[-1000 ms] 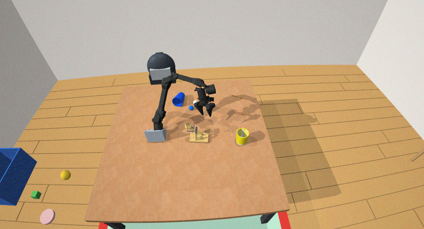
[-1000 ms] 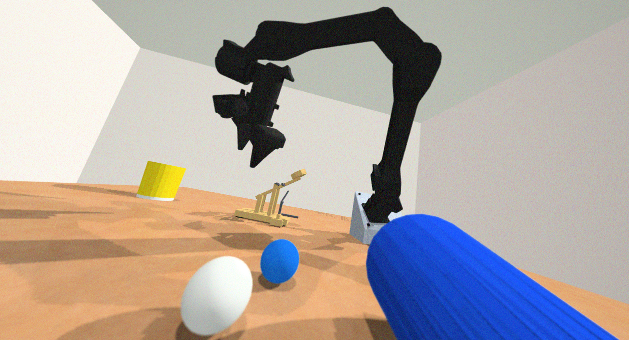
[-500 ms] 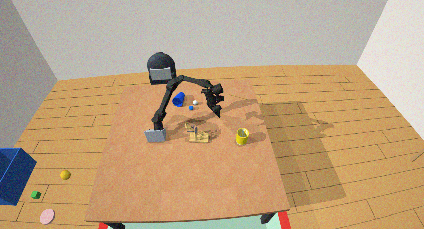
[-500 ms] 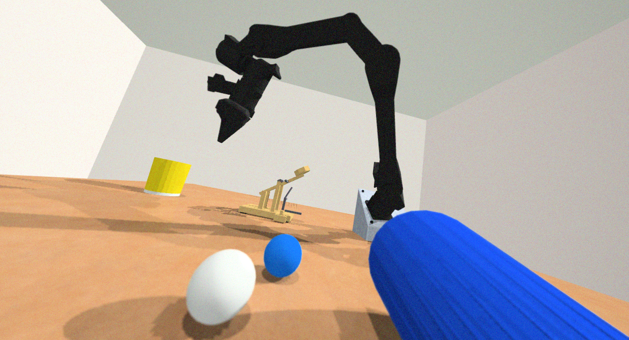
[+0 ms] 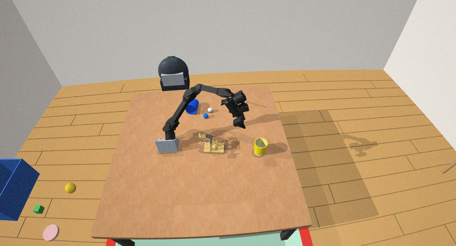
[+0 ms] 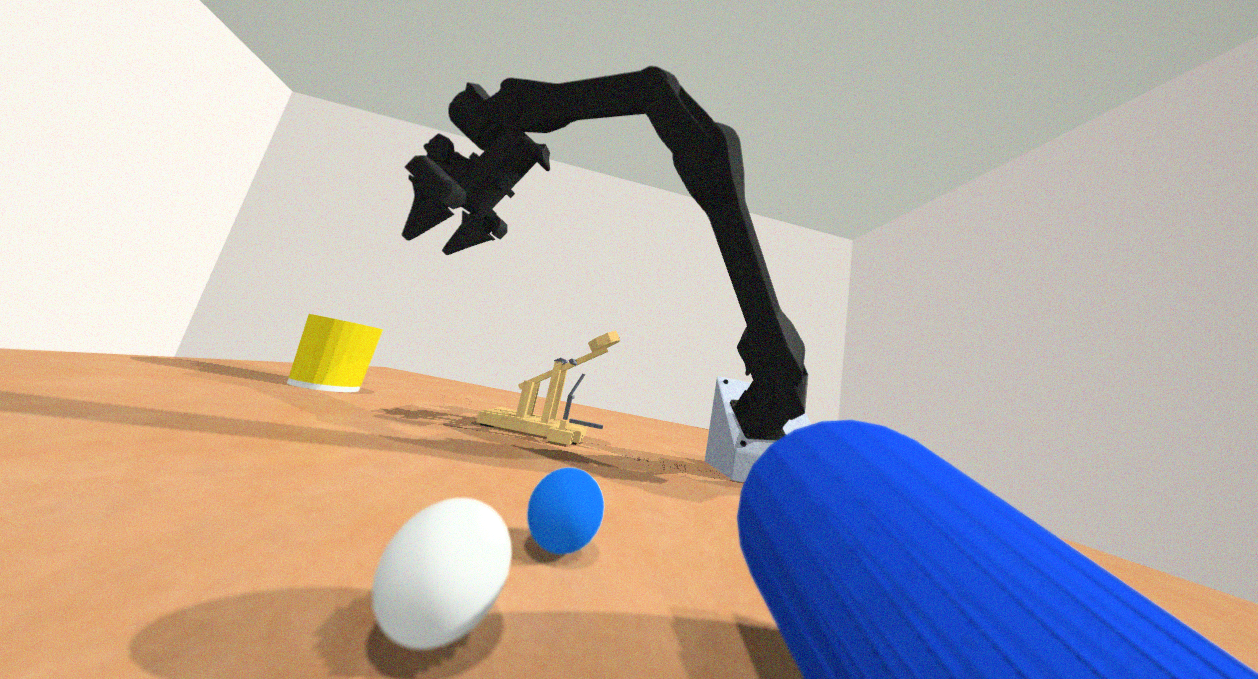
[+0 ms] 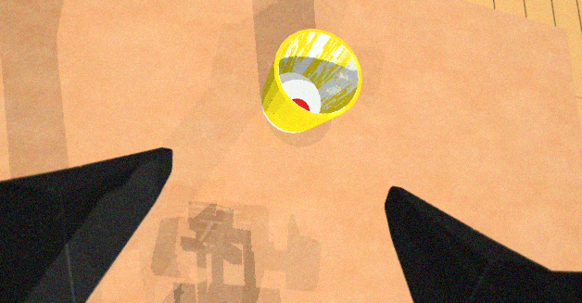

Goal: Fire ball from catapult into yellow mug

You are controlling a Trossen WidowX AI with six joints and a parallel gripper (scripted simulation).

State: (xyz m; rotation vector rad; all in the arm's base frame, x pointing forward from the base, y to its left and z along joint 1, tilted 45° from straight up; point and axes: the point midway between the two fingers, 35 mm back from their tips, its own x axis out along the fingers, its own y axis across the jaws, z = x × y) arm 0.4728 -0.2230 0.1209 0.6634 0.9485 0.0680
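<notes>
The yellow mug (image 5: 260,150) (image 6: 334,355) (image 7: 289,120) stands upright on the table (image 5: 197,193). In the wrist view a red ball (image 7: 300,104) shows inside it, at the white bottom, partly hidden by the near rim. The wooden catapult (image 5: 214,151) (image 6: 528,425) stands between the arm's base and the mug. Its throwing arm slopes up toward the arm's base, and no ball shows in its cup (image 5: 202,135). My gripper (image 5: 240,125) (image 6: 426,244) (image 7: 282,178) is open and empty, high above the table between catapult and mug, its fingers slanting down toward the mug side.
A white ball (image 5: 210,109) (image 6: 440,574), a blue ball (image 5: 205,115) (image 6: 565,509) and a blue mug (image 5: 192,107) (image 6: 897,534) on its side lie behind the catapult. A thin stick (image 5: 256,104) lies farther back. A dark helmet (image 5: 173,66) is beyond the table's back left.
</notes>
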